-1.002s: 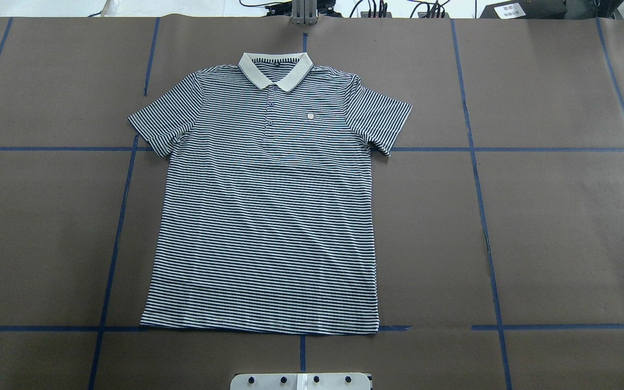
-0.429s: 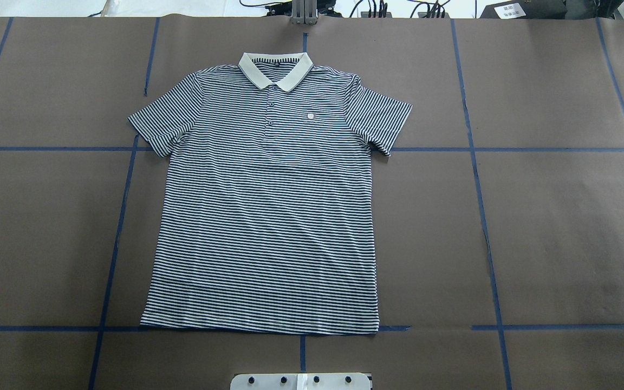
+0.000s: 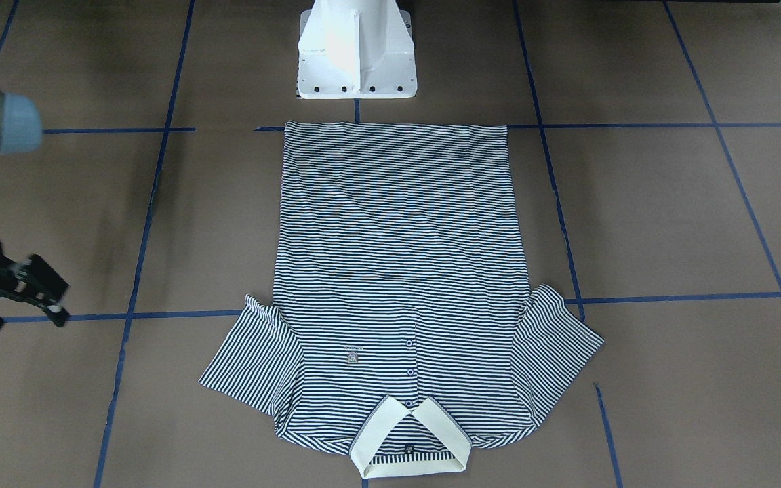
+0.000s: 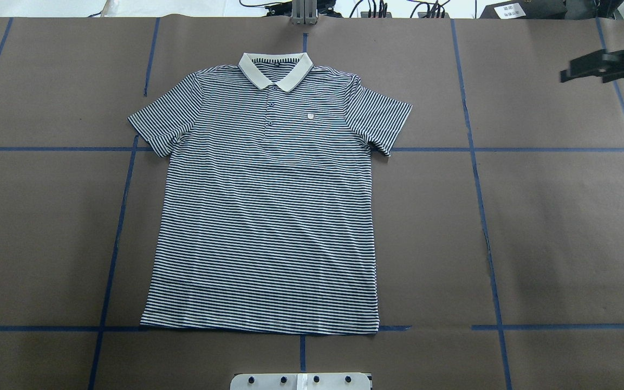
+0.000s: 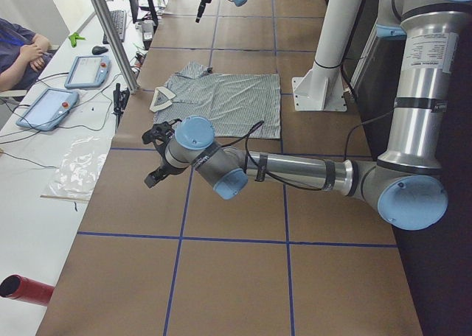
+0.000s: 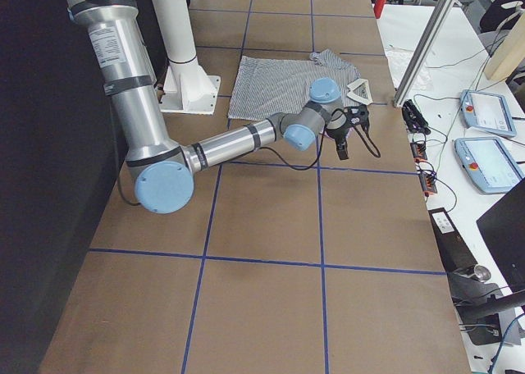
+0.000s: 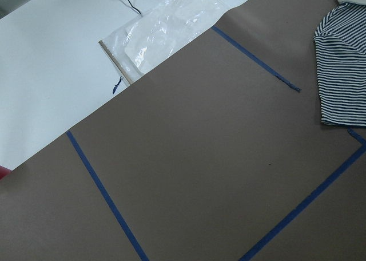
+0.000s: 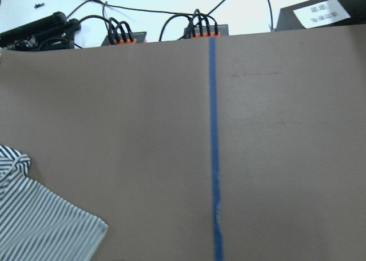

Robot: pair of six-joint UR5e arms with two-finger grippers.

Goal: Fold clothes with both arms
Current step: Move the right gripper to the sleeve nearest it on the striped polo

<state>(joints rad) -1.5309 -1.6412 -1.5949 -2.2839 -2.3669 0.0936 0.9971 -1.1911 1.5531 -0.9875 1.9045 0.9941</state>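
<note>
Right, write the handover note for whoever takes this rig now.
Right gripper: jaws look parted, empty, over bare table beside the shirt, apart from it.
Left gripper: off the shirt's other side, nothing seen in it. It is open.
Polo shirt: flat, front up, sleeves spread, collar away from the robot.
Done: no fold yet. Left: every fold.

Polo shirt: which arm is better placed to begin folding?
Right, probably. The right pincer hangs over the table within the overhead view, off the sleeve of the polo shirt; the left pincer lies outside that view, seen only from the side, so likely farther away.
</note>
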